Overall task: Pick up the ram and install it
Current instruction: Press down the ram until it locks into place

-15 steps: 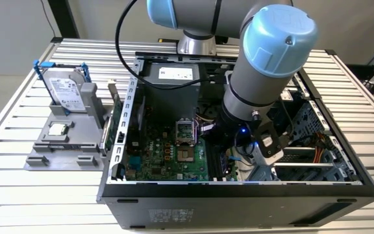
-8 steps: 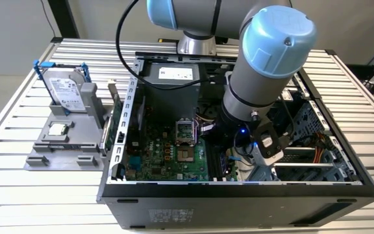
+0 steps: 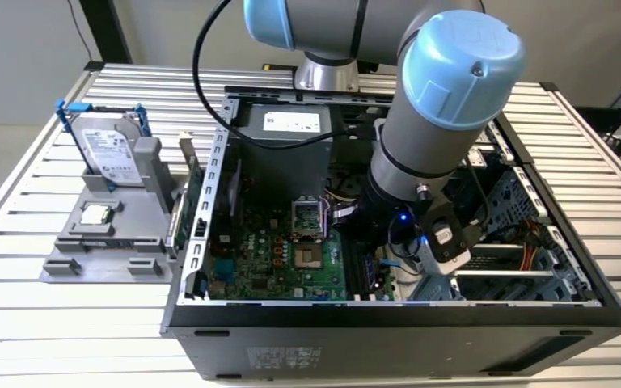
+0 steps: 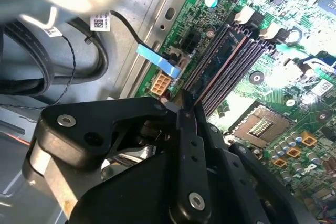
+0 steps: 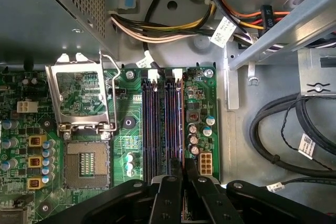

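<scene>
Reaching down into an open computer case (image 3: 397,311) at the centre of the exterior view, the arm's gripper (image 5: 184,174) sits just above the memory slots (image 5: 163,124) of a green motherboard (image 3: 278,259). In the first wrist view the black fingers (image 5: 170,192) stand nearly closed at the bottom centre of the frame, with only a thin gap between them, and a narrow dark edge that may be the ram (image 5: 183,169) is pinched there in line with the slot nearest the tan power connector (image 5: 204,163); whether it is seated cannot be told. The second wrist view shows the same fingers (image 4: 186,129) pressed together at the end of the slot rows (image 4: 231,56). An open CPU socket (image 5: 86,163) with its raised metal frame (image 5: 81,95) lies in the left half of the first wrist view. At the exterior view's left, on the slatted table (image 3: 30,307), a grey holder (image 3: 106,242) carries an upright hard drive (image 3: 111,149) and a small silver CPU chip (image 3: 96,214).
</scene>
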